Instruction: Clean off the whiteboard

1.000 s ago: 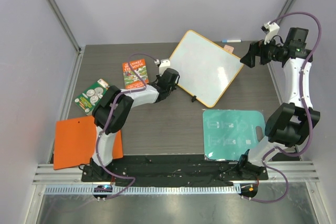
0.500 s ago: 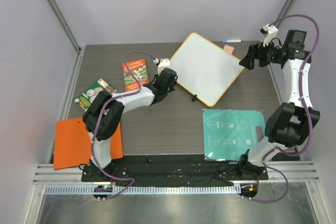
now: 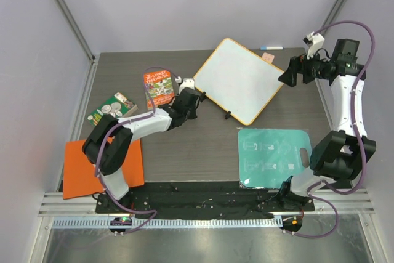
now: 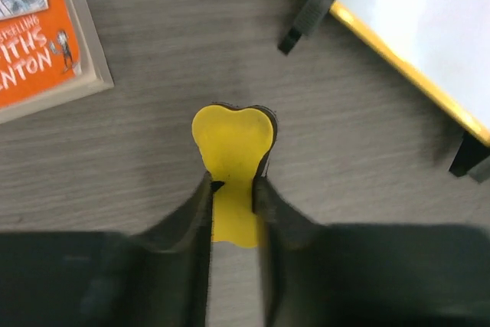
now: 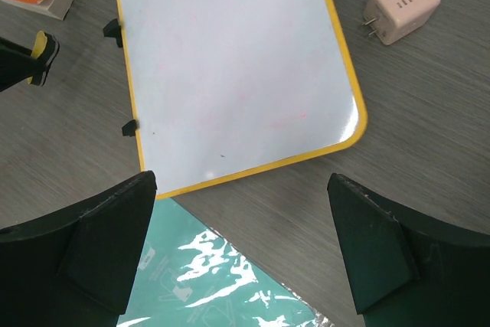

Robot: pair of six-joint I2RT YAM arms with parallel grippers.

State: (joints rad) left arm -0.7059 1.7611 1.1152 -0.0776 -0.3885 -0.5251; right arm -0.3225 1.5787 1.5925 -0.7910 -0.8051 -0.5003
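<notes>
The left arm has drawn back toward the table's left since 1 second ago. Its left gripper (image 3: 188,98), then at the whiteboard's (image 3: 239,79) left corner, now sits just off that corner, over bare wood. The right arm has shifted only a little, and the board lies almost where it was.

The dark wood-grain table (image 3: 184,146) carries everything. The whiteboard, white with a thin orange-yellow rim, lies at the far centre-right and is turned diamond-wise. 2 small black feet stick out from its near-left edge. In the right wrist view its face (image 5: 237,67) shows faint pink marks.

Next in size, a teal mat (image 3: 271,157) lies near the right arm's base, close to the board's nearest corner. An orange sheet (image 3: 83,167) lies at the near left, partly under the left arm. An orange book (image 3: 159,87) sits just left of the left gripper, and a green packet (image 3: 111,109) lies further left. A pink plug adapter (image 5: 400,4) rests just beyond the board's far-right edge, and a marker (image 3: 271,47) lies at the table's back edge.

The right gripper (image 5: 245,250) hangs over the board's right corner with its fingers spread wide and holds nothing. In its wrist view, the left gripper's (image 4: 233,181) dark fingers stand slightly parted, with a yellow-and-black eraser between them.
</notes>
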